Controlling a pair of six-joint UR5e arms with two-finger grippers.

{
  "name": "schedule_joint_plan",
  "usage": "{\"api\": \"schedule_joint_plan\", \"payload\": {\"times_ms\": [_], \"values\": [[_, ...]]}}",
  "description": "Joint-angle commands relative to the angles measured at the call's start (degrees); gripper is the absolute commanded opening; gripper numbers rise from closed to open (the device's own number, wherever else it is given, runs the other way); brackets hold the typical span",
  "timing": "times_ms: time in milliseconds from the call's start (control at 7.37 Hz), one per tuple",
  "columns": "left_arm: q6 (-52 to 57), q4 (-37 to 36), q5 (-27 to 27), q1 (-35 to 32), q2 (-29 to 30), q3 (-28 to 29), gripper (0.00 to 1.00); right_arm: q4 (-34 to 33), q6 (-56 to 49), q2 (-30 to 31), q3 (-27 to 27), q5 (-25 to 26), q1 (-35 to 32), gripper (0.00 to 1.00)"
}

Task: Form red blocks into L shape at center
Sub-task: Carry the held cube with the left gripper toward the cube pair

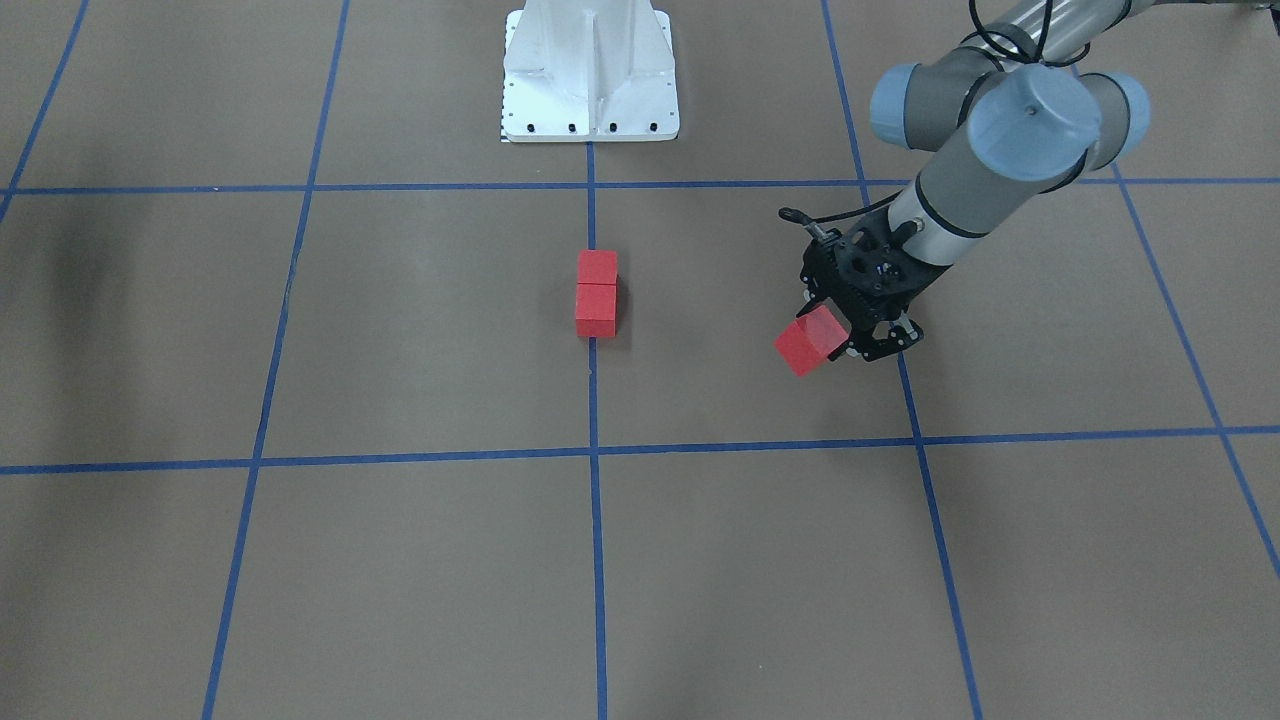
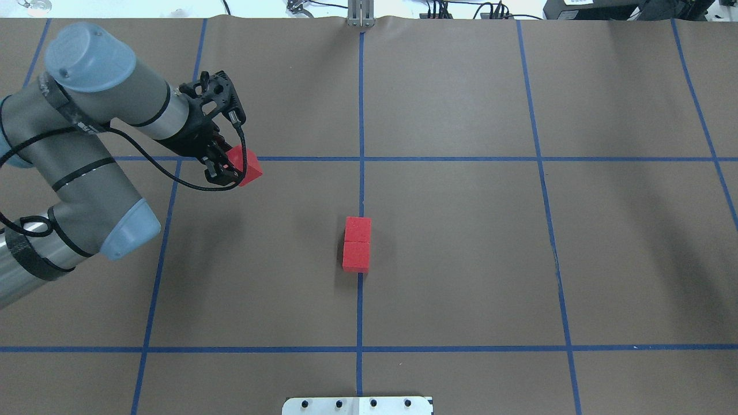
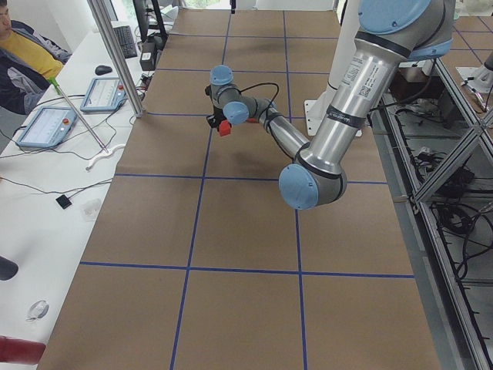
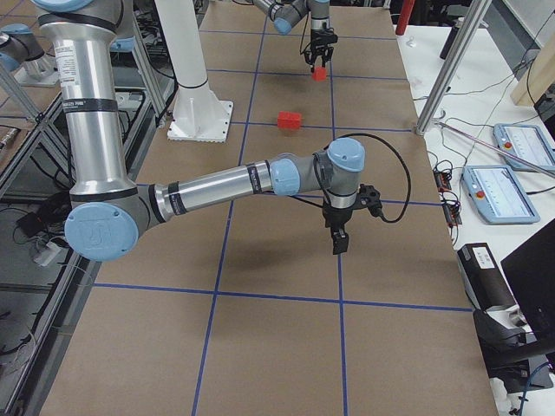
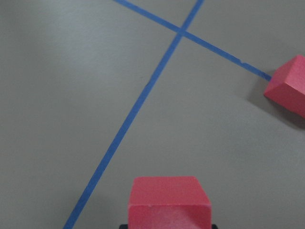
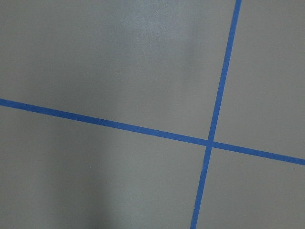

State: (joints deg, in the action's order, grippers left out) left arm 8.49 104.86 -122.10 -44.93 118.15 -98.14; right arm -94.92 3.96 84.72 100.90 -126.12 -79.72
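Two red blocks [image 1: 597, 268] [image 1: 596, 310] lie touching in a straight row on the centre grid line, and show in the overhead view [image 2: 357, 229] [image 2: 356, 256] too. My left gripper [image 1: 830, 340] is shut on the third red block [image 1: 808, 345] and holds it tilted above the table, well off to my left of the pair; it also shows in the overhead view [image 2: 247, 166] and the left wrist view [image 5: 170, 202]. My right gripper [image 4: 339, 244] hangs over bare table far from the blocks. I cannot tell whether it is open or shut.
The white robot base [image 1: 590, 70] stands behind the pair. Blue tape lines [image 2: 450, 158] divide the brown table into squares. An operator [image 3: 23, 54] and control tablets [image 3: 46, 126] are beyond the table's far edge.
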Motion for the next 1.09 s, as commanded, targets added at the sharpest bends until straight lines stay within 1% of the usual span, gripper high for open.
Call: {"api": "schedule_joint_plan", "payload": {"times_ms": [0, 136, 271, 407, 679, 814, 950], "values": [[10.57, -10.56, 3.61, 4.39, 5.74, 0.41, 0.00, 0.00, 0.09, 0.01, 0.00, 0.00, 0.00, 1.00], [10.93, -15.94, 8.23, 7.81, 9.26, 0.58, 0.00, 0.00, 0.09, 0.01, 0.00, 0.00, 0.00, 1.00], [10.93, -16.00, 12.20, 11.06, 10.16, 2.15, 0.00, -0.09, 0.09, 0.01, -0.09, 0.00, 0.00, 1.00], [11.02, -15.91, 13.45, 12.49, 12.17, 4.43, 0.00, 0.00, 0.09, 0.01, -0.09, 0.00, 0.00, 1.00], [10.84, -15.91, 13.47, 13.46, 17.09, 10.05, 0.00, -0.09, 0.09, 0.01, -0.09, -0.09, 0.00, 1.00], [10.84, -15.82, 13.38, 13.64, 17.64, 11.03, 0.00, -0.09, 0.17, 0.09, -0.09, -0.17, 0.00, 1.00], [10.93, -15.73, 13.29, 13.73, 17.64, 11.04, 0.06, -0.09, 0.18, 0.09, -0.17, -0.17, 0.00, 1.00]]}}
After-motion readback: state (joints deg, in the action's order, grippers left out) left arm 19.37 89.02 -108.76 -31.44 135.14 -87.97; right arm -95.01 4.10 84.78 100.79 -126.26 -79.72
